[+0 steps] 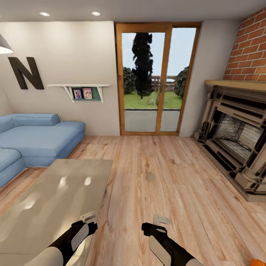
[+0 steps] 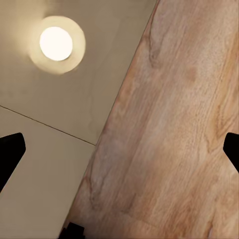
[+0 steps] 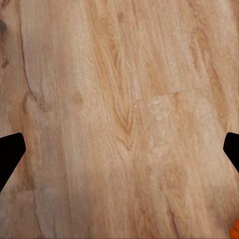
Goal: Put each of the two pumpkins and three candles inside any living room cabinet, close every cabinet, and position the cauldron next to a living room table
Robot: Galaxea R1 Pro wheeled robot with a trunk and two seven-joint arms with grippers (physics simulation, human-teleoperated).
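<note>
Both arms low, forearms angled forward and slightly inward. Left tool point(image 1: 88, 217) and right tool point(image 1: 161, 220) point downward. Wrist views: each tool's fingers point(image 2: 10, 154) point(image 3: 10, 157) spread wide apart, nothing between them.

Home living room, blue corner sofa point(image 1: 35, 138), fireplace point(image 1: 236, 135), glazed wooden doors point(image 1: 157, 79)
</note>
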